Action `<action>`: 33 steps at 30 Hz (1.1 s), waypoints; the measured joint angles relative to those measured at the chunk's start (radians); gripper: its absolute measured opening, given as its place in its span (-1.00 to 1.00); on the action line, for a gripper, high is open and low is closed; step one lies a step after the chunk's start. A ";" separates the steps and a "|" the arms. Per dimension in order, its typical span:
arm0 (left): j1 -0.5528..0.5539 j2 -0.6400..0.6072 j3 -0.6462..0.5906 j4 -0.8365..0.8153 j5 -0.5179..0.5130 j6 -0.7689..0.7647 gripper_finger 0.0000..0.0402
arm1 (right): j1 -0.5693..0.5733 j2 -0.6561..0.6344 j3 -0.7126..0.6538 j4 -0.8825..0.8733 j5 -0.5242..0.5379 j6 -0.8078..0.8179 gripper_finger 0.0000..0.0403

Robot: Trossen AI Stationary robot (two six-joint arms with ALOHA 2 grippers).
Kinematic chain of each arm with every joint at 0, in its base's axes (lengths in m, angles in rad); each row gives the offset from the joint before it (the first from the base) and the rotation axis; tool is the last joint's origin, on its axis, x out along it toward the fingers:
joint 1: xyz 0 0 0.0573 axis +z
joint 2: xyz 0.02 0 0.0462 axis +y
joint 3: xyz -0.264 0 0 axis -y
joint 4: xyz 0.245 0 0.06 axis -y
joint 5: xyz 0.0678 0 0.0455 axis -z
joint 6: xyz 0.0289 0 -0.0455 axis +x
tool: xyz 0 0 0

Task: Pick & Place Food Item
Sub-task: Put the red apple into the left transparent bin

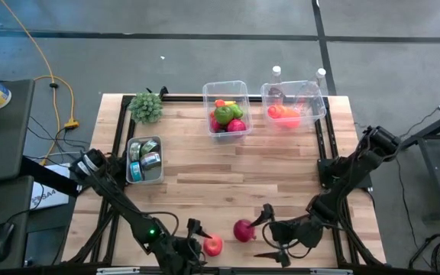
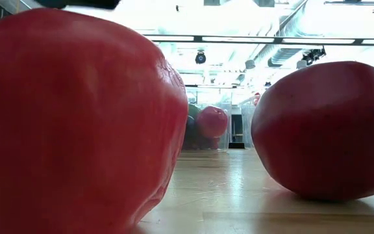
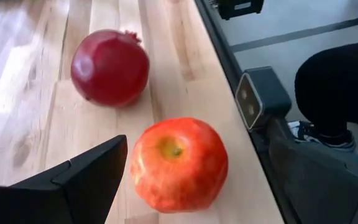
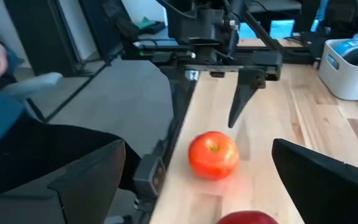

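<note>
Both grippers are held spread wide and empty near the table's [image 1: 281,172] front edge: the left gripper [image 1: 195,235] just beside the apple [image 1: 214,245], the right gripper [image 1: 270,233] just beside the pomegranate [image 1: 243,229]. Both fruits rest on the wood, apart.

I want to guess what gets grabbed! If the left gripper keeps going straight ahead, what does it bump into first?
Probably the red-orange apple, right ahead of the open left gripper. The dark red pomegranate lies farther on.

Overhead looks straight down; low view, wrists close on apple [image 3: 179,165], pomegranate [image 3: 109,67]
</note>
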 joint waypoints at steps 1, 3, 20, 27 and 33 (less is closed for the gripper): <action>0.001 0.000 -0.005 -0.001 0.000 -0.014 0.89 | -0.001 0.006 0.000 0.001 0.001 -0.004 0.96; 0.009 0.000 -0.010 -0.001 -0.015 -0.027 0.89 | -0.001 0.017 0.000 0.004 0.003 -0.024 0.95; 0.044 0.091 -0.015 0.067 0.007 -0.014 0.89 | 0.017 0.034 0.000 0.017 0.000 -0.022 0.96; 0.053 0.134 -0.016 0.077 0.007 -0.019 0.89 | 0.017 0.034 0.000 0.021 0.000 -0.022 0.96; 0.053 0.134 -0.016 0.078 0.007 -0.020 0.87 | 0.017 0.034 0.000 0.023 0.000 -0.022 0.95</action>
